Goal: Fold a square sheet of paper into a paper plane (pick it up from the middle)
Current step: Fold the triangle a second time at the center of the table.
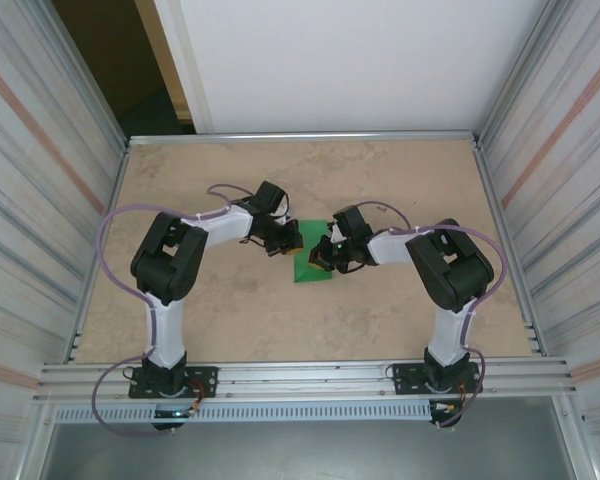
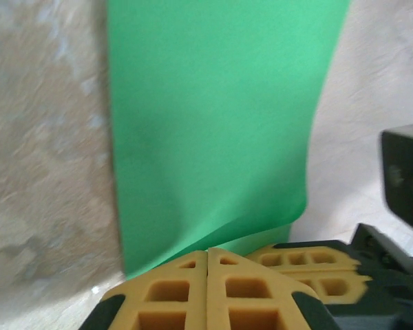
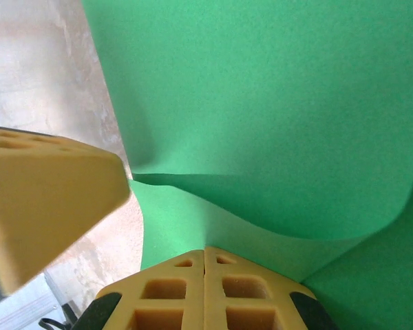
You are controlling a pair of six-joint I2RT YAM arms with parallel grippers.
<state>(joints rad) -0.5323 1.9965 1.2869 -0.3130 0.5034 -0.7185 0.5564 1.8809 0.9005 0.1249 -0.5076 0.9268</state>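
Your left gripper (image 2: 206, 254) has its yellow pads pressed together, seemingly nipping an edge of the bright green square sheet of paper (image 1: 310, 268), which lies part-folded at the centre of the top view on the beige mottled table (image 1: 400, 180). Your right gripper (image 3: 205, 253) looks clamped likewise beneath a curling flap. If you pull them unevenly, you may tear the sheet or skew the crease.

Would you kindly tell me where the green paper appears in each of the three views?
Top external: green paper near the frame's centre.
Left wrist: green paper, upper middle.
Right wrist: green paper, centre and right.
Shared landmark: mottled tan table beneath it.
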